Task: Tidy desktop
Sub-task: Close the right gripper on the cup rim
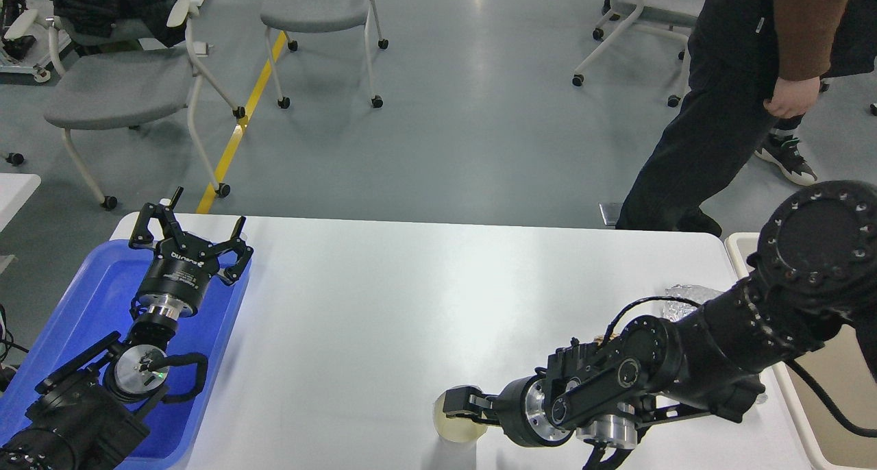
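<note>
A: Largest item?
B: Bench (384,305). White, smooth, glossy, rounded corners, filling the lower middle of the view. Mostly bare as seen.

A: What sits around it?
B: Tray (89,299), blue plastic, at the bench's left end. Bin (740,244), beige, off the bench's right end, largely hidden by the arm. Chairs and a walking person on the floor beyond the bench's far edge.

A: Loose items on the bench?
B: Two seen. Wrapper (685,299), crinkled and clear or silvery, near the right end, partly behind the arm. Cup (455,425), small, pale and translucent, at the near edge, right of centre.

A: Pincers?
B: Left pincer (188,233), fingers spread wide and empty, raised over the tray's far corner. Right pincer (462,401), lying low along the near edge, fingers at the cup's rim. Whether closed on it, cannot tell; the grip is too dark and end-on.

A: Progress?
B: By judgement, well along. Most of the bench shows nothing on it. Whether the cup is in hand yet is unclear, wrapper remains. Any ground under the right arm is hidden.

A: Tray contents?
B: Visible floor shows nothing; the near part is hidden by the left arm.
</note>
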